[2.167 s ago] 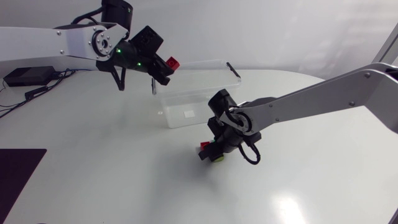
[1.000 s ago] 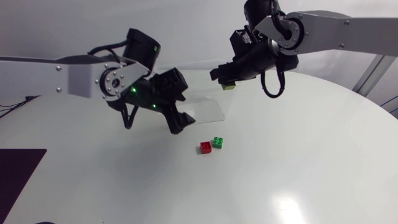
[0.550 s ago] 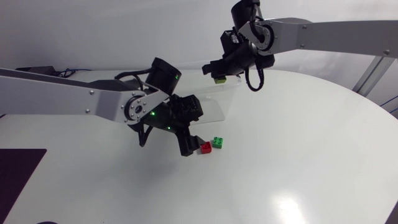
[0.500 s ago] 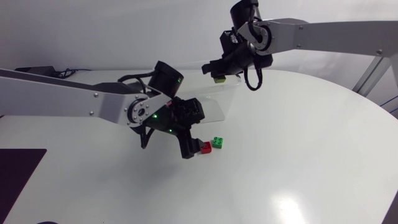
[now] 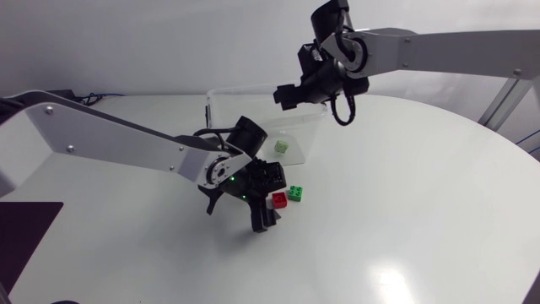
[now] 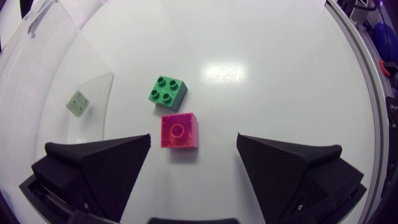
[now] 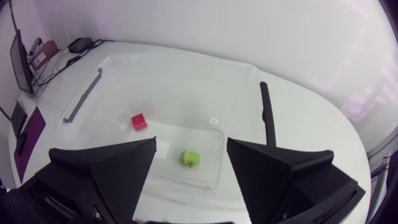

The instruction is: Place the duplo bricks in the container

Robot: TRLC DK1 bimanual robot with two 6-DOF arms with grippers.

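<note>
Left gripper point(image 6: 193, 142) low over the table, fingers spread wide; loose red duplo brick point(image 6: 179, 130) sits on the table between them, touching neither; green duplo brick point(image 6: 167, 92) just beyond it, nearly corner to corner; right gripper point(image 7: 191, 143) hangs above the clear container point(image 7: 180, 61), fingers also apart, nothing in them; inside the container: lime brick point(image 7: 189, 157) and a second red brick point(image 7: 138, 121), set apart.

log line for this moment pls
left gripper open at red brick | right gripper open above container | lime brick in container | green brick on table
</note>
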